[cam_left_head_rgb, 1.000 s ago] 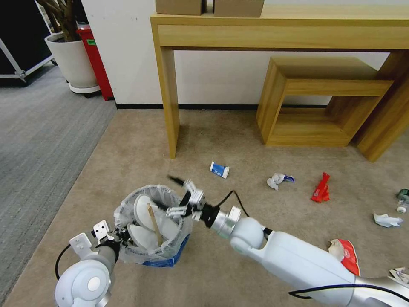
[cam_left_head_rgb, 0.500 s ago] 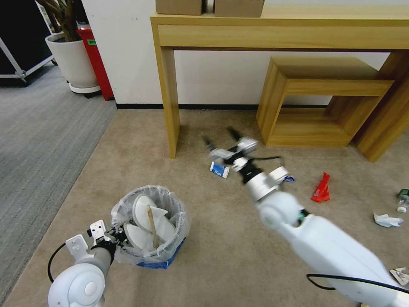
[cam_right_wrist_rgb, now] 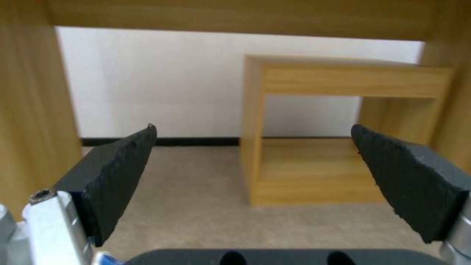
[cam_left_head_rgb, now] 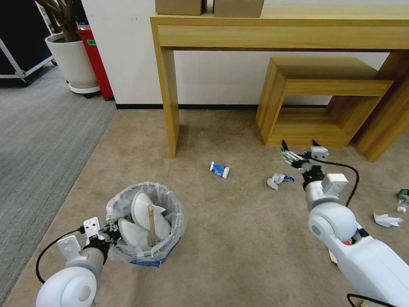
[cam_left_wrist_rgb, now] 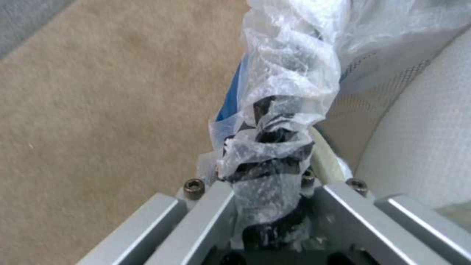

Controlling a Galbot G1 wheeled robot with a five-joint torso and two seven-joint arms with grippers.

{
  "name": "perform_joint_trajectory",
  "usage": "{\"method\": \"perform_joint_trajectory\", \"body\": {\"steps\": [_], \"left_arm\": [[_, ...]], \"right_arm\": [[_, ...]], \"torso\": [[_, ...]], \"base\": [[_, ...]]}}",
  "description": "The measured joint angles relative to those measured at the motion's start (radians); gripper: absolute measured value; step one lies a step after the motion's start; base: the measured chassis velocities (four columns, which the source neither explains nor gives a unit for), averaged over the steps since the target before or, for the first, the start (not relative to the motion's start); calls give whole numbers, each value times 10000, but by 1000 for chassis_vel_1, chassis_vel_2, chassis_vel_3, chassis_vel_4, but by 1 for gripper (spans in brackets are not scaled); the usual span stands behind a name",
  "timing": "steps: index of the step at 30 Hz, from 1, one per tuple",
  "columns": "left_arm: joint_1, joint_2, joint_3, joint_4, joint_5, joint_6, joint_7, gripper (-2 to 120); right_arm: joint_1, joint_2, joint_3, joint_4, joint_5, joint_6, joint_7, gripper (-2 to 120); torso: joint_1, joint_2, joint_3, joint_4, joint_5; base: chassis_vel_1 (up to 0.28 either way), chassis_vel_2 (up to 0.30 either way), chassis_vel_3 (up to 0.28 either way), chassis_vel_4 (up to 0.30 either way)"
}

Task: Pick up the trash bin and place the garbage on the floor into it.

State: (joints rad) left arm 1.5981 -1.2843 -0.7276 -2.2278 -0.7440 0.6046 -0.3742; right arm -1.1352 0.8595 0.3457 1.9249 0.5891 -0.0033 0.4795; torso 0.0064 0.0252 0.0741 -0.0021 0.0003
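Note:
The trash bin [cam_left_head_rgb: 172,216], blue with a crinkled clear bag, is held just above the tan carpet at lower left. It holds two white slippers [cam_left_head_rgb: 142,208] and a wooden stick [cam_left_head_rgb: 150,225]. My left gripper [cam_left_head_rgb: 110,235] is shut on its near rim; the left wrist view shows the bag [cam_left_wrist_rgb: 294,55] bunched around the left gripper [cam_left_wrist_rgb: 270,151]. My right gripper [cam_left_head_rgb: 300,154] hangs open and empty in front of the small wooden stool, also seen open in the right wrist view [cam_right_wrist_rgb: 260,173]. Garbage on the floor: a blue-white carton [cam_left_head_rgb: 219,169], crumpled paper [cam_left_head_rgb: 277,180], a small bottle [cam_left_head_rgb: 401,200], more white paper [cam_left_head_rgb: 387,220].
A tall wooden console table [cam_left_head_rgb: 169,106] with cardboard boxes stands against the wall. A low wooden stool [cam_left_head_rgb: 315,128] sits beneath it. A white planter [cam_left_head_rgb: 73,62] and a red object [cam_left_head_rgb: 97,64] are at the far left, beside grey carpet [cam_left_head_rgb: 38,136].
My right arm has swung from over the bin far to the right, ending in front of the stool, open and empty. The bin, held by the left gripper, has shifted slightly left.

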Motion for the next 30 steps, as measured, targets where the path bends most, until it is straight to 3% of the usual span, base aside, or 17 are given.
{"method": "perform_joint_trajectory", "body": {"steps": [7, 12, 30], "left_arm": [[132, 3, -451, -81, 714, 6, 715, 0], [105, -131, -516, -49, 1170, 18, 1074, 0], [-8, -360, -539, 94, 1399, -235, 1272, 0]], "right_arm": [[-1139, 184, 1149, -70, -457, -41, 279, 100], [-1554, 335, 1419, -294, -719, 146, 339, 100], [-2217, 1050, 1640, -164, -1765, 1579, -145, 100]], "torso": [[0, 1, 0, -1, -5], [0, 1, 0, -1, -1], [0, 0, 0, -1, -2]], "base": [[0, 0, 0, 0], [0, 0, 0, 0], [0, 0, 0, 0]]}}
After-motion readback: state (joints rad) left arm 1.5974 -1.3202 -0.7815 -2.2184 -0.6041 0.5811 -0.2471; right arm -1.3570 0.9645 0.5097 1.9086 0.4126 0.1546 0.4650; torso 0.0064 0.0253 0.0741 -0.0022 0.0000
